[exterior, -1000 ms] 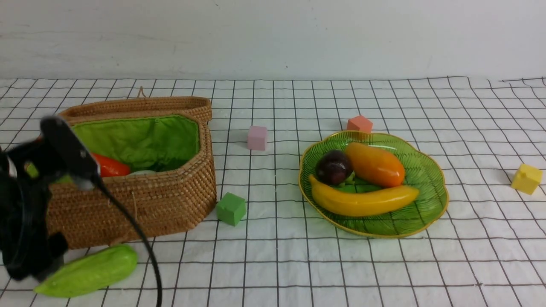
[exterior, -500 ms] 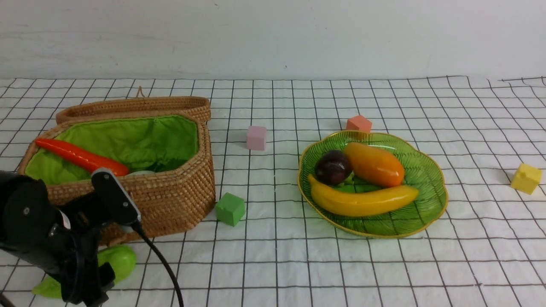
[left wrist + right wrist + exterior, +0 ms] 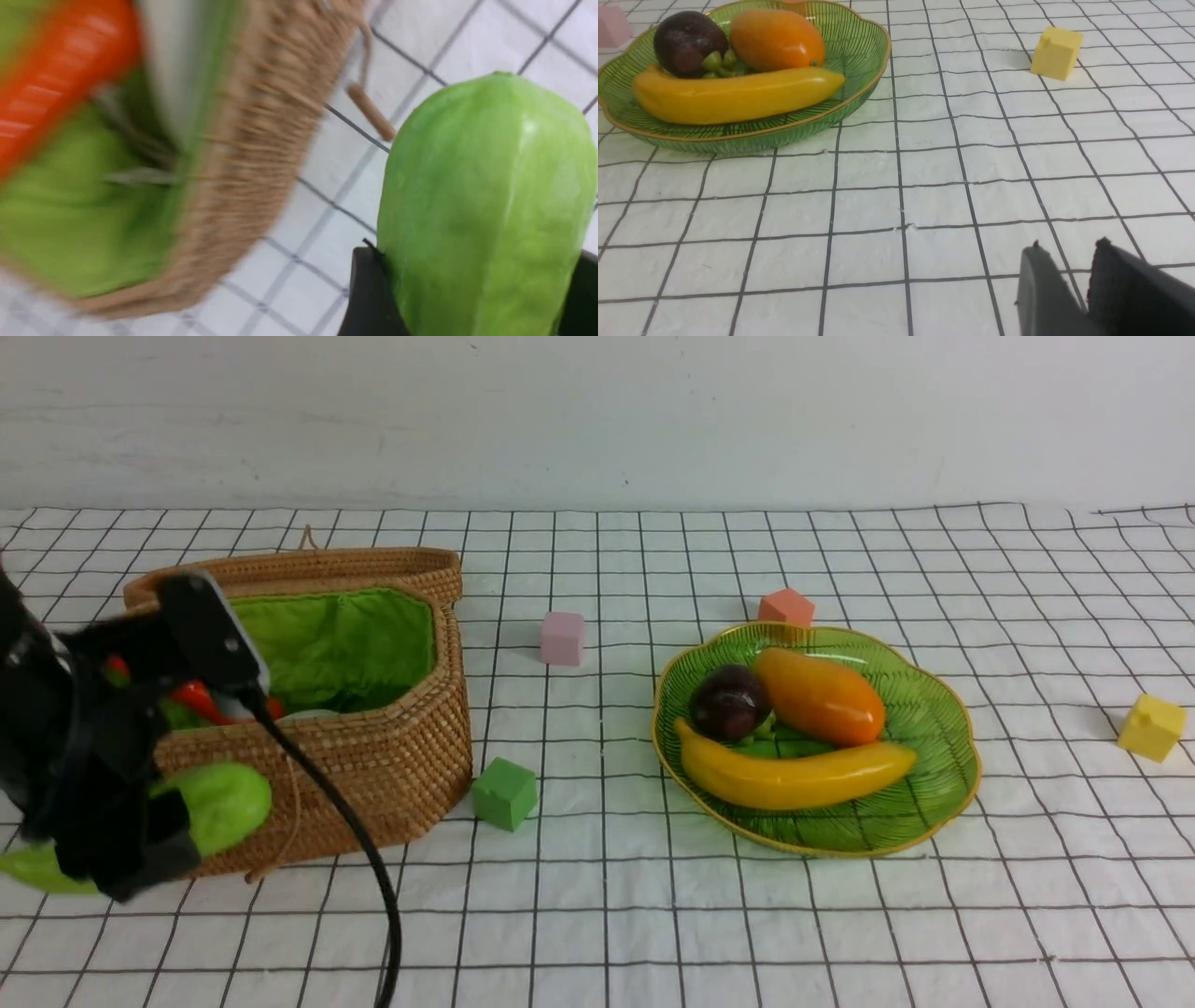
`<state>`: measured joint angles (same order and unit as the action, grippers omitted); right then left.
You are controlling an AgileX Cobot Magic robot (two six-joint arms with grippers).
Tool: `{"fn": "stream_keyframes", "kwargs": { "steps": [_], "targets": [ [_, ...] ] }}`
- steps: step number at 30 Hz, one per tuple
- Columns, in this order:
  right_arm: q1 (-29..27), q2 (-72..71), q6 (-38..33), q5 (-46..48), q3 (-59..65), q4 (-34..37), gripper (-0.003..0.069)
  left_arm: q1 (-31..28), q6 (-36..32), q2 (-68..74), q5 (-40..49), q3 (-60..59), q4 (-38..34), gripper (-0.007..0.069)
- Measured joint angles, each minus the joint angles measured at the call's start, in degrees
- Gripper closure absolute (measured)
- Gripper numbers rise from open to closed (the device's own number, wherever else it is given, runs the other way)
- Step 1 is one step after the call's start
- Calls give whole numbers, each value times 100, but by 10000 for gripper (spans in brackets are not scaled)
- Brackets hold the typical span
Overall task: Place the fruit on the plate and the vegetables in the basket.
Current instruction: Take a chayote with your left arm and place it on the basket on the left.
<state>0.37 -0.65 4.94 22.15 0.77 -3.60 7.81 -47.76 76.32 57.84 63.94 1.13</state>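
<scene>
Left wrist view shows the cucumber [image 3: 486,205] clamped between the black jaws of the left gripper [image 3: 112,845], lifted clear of the cloth in front of the basket [image 3: 392,756], where the carrot [image 3: 51,79] already lies. It looks light, stiff and glossy, so likely slippery; a hold across its fat middle seems safest. The right gripper [image 3: 1083,261] hangs empty over bare cloth, its jaws a narrow slit apart, near the plate [image 3: 873,60].

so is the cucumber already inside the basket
No, the cucumber is clamped in the left gripper outside the basket, in front of its wicker wall.
</scene>
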Motion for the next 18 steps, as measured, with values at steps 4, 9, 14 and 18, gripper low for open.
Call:
{"fn": "stream_keyframes", "kwargs": {
  "steps": [4, 9, 14, 18],
  "targets": [
    [0, 0, 0, 0, 0, 0, 468, 0, -225, -86, -495, 773, 190, 177],
    [0, 0, 0, 0, 0, 0, 461, 0, 245, 381, -2113, 902, 107, 177],
    [0, 0, 0, 0, 0, 0, 455, 0, 758, 1386, -2368, 913, 17, 177],
    [0, 0, 0, 0, 0, 0, 446, 0, 971, 1907, -1970, 894, 45, 164]
  ]
}}
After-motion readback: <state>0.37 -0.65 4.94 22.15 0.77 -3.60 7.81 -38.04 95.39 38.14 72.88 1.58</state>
